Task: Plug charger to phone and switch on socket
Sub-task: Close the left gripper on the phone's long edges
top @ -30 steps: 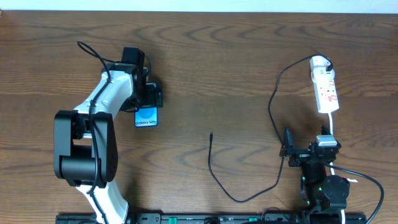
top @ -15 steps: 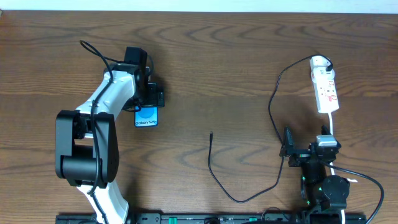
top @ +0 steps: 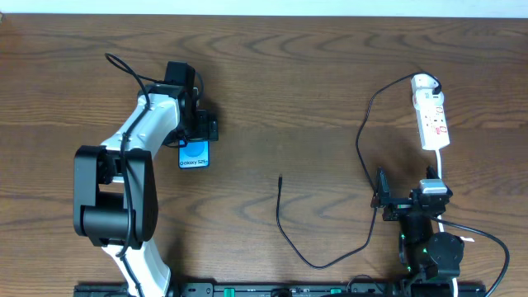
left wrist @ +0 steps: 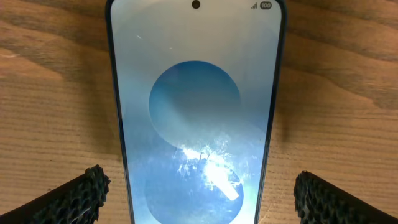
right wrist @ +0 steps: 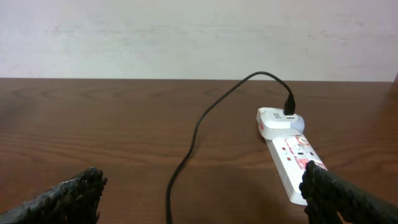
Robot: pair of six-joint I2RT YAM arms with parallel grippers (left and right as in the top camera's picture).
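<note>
Left gripper (left wrist: 200, 198) spread wide, phone (left wrist: 196, 93) framed between jaws, likely for steadying. Right gripper (right wrist: 199, 202) open, empty, faced toward socket (right wrist: 291, 163) ahead-right; charger (right wrist: 189, 149) ungrasped.

Even, soft light fills all views, with a white glare patch on the phone (left wrist: 196, 112) screen.

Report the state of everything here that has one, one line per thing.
phone: flat on the table, screen lit, no cable in it.
charger: one end plugged in at the socket, free tip lying loose on the table, apart from the phone.
socket: charger plugged in; switch position cannot be told.
left gripper: open, one finger on each side of the phone, not touching.
right gripper: open, empty.
</note>
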